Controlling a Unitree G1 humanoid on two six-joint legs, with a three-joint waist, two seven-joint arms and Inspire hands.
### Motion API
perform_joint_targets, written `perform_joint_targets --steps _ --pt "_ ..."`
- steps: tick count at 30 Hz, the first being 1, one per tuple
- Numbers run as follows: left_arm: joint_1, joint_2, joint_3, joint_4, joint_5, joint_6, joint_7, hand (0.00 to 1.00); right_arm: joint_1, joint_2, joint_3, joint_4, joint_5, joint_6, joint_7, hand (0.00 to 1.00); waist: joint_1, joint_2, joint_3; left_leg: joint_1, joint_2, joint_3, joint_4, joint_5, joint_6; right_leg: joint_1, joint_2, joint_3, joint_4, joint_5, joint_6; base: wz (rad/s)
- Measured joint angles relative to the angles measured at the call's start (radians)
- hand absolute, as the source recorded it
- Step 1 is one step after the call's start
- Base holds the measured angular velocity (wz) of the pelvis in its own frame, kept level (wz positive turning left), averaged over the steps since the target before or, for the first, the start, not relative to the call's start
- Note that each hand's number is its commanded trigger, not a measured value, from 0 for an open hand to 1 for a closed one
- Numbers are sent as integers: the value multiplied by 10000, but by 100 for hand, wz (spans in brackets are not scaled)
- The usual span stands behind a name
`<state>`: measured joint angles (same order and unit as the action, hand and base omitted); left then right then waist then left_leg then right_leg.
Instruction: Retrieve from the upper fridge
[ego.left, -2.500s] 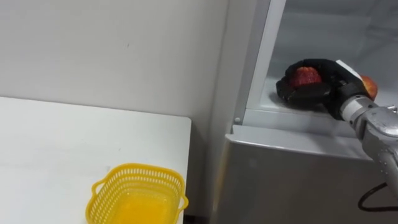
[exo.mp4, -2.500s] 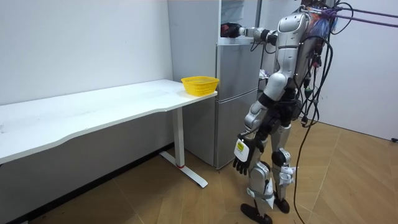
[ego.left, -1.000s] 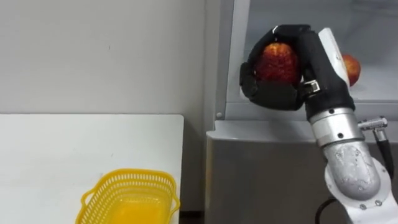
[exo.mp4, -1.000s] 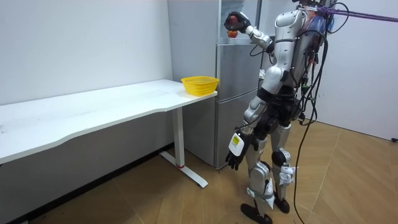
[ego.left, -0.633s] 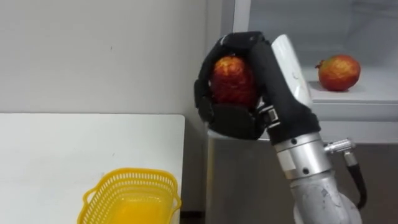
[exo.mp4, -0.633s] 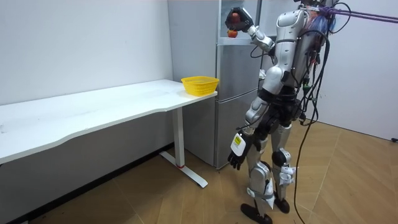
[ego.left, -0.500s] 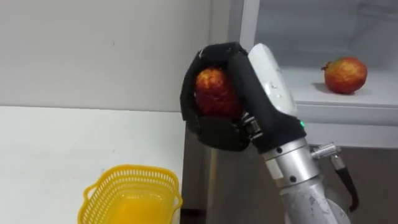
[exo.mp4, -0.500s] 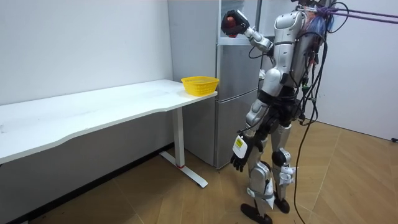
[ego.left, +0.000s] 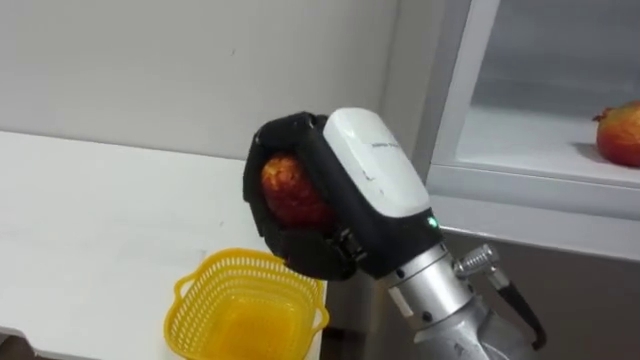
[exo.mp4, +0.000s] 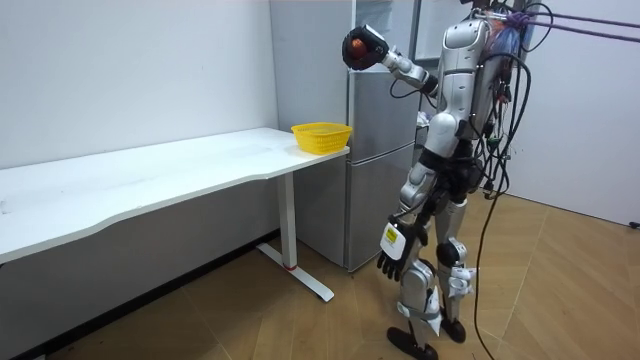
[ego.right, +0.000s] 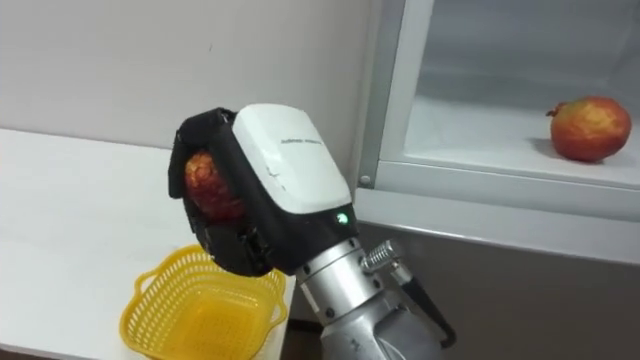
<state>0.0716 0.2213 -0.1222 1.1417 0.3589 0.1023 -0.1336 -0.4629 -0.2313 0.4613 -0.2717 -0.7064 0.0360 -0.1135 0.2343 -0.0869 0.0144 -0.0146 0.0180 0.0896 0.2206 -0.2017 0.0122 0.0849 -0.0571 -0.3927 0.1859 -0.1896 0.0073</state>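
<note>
So the right hand (ego.left: 345, 200) is wrapped around the red fruit (ego.left: 287, 190), held well above the yellow basket (ego.left: 192, 305) on the surface (ego.left: 90, 230). Let go from this high and it could bounce off the rim and roll away.

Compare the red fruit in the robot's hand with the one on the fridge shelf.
The held red fruit is clasped by the curled fingers of the right hand, outside the fridge; the shelf red fruit rests free on the white shelf. Fingers half hide the held fruit; the shelf fruit shows whole. Both are round, mottled red.
</note>
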Motion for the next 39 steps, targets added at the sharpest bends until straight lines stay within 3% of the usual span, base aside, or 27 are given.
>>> perform_joint_targets --steps 1,4,10,21,38,39 --pt "-2 2 -5 -1 2 1 -3 0 -1 -3 48 159 -80 -1 22 100 81 -58 -34 -1 -2 -12 2 2 -2 8 0 -51 4 0 0 9" --pt "-19 7 -15 5 -4 -1 -8 0 -17 -7 192 745 -100 -9 27 100 215 -154 -34 6 -75 -104 21 6 -5 60 -2 -158 10 -2 2 10" --pt "-32 8 -31 178 0 4 10 0 -29 0 311 1611 -78 12 71 100 388 -510 32 -3 -125 -272 28 6 4 122 -26 -208 2 -5 8 8" --pt "-89 153 -30 157 61 5 -163 0 -302 28 556 3268 -179 91 72 100 998 -531 44 -115 -167 -443 21 39 68 77 -132 -512 2 -26 44 5" --pt "-115 180 -35 -177 59 9 -105 0 -550 354 1101 5060 -191 101 75 100 1065 -572 41 -127 -233 -526 9 42 63 120 -107 -487 -19 -26 45 1" --pt "-112 184 -35 -163 59 14 -35 0 -582 357 1125 5216 -190 107 71 89 1065 -598 37 -132 -253 -591 17 46 64 121 -107 -487 -19 -27 45 9"
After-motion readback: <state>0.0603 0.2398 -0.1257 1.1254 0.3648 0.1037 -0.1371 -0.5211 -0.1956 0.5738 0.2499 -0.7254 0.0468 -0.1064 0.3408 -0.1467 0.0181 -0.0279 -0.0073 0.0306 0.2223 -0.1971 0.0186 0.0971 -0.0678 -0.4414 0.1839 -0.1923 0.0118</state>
